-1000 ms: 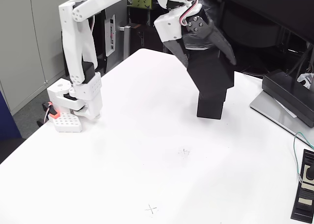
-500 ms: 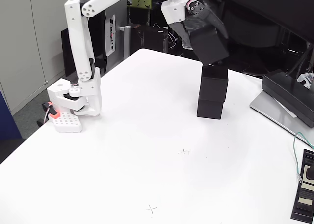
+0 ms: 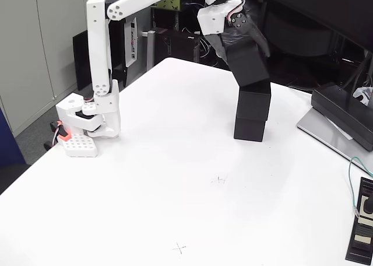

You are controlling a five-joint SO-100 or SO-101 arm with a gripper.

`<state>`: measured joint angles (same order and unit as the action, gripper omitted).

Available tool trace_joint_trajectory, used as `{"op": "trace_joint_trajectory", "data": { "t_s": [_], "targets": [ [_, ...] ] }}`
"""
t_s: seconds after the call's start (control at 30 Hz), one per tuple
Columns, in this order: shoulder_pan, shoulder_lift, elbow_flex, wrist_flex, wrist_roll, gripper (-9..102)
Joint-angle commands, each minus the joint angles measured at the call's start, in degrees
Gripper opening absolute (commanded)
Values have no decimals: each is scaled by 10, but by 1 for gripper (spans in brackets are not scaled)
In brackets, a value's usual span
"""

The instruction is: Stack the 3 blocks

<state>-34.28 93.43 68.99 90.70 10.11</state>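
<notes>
Claw (image 3: 247,59) clamps tilted top block (image 3: 248,65); fingertips blend into black.

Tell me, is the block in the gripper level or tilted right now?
Tilted. The held block leans in the gripper, its lower corner at the two-block stack, its edges skewed against the stack's vertical sides.

The held top block (image 3: 247,63) hides the jaws' tips.

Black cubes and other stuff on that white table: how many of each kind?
Black cubes: 3, two stacked, one tilted in the robot's hand above them
Pen crosses on the table: 2
Robot arms: 1
Total: 6
</notes>
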Motion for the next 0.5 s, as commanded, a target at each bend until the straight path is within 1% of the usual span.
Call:
{"op": "trace_joint_trajectory", "data": {
  "t_s": [0.0,0.17,0.37,0.47],
  "targets": [
    [-1,4,-23,-2,7,1],
    [2,4,-22,-2,7,1],
    [41,3,-21,-10,19,1],
    [47,3,-20,-18,19,1]
  ]
}}
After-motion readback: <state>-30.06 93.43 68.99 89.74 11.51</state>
